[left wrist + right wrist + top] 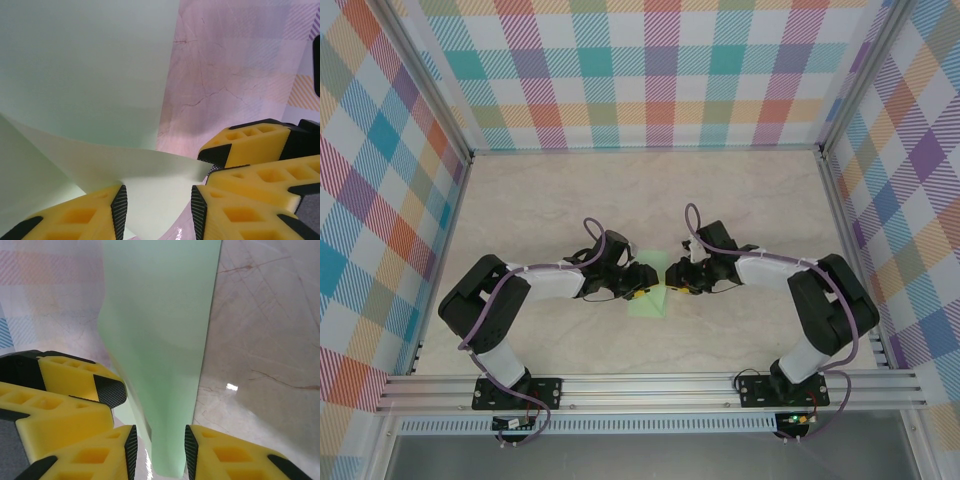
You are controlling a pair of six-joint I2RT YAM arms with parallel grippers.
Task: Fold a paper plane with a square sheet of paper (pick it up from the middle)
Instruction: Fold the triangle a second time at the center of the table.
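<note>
**Square sheet of paper [648, 305] sitting between two grippers, the fold hanging in the balance**

Square sheet is lying on the table [650, 190], roughly midway between the side edges and closer to the near edge than the far one. Both arms are crowding in on it nose to nose. Part of it is standing off the surface: the left wrist view is showing one flap rising steeply, while a lower flap is running out between the fingers [80, 220].

Left gripper [159, 200] is straddling that low flap with its jaws clearly apart. Pale green is showing right across the gap, so nothing is being pinched there. Right gripper [160, 440] is sitting over a raised, rounded ridge of the sheet that is nearly filling the space between its pads [131, 445]. Whether those pads are actually biting on it, I cannot tell. The two sets of yellow fingers are sitting just beside each other, all but touching.

Now the risks, as I'm judging them:
- **Crooked fold:** the ridge is looking rounded, not creased, so a squeeze from the right could be setting the fold off the centre line.
- **Skewed sheet:** a pinch on one side only could be dragging the thin paper across the glossy table and turning it.
- **Crumpling or tearing:** with the fingers this close, one bumping the other or snagging the upright flap could be damaging the paper.
</note>
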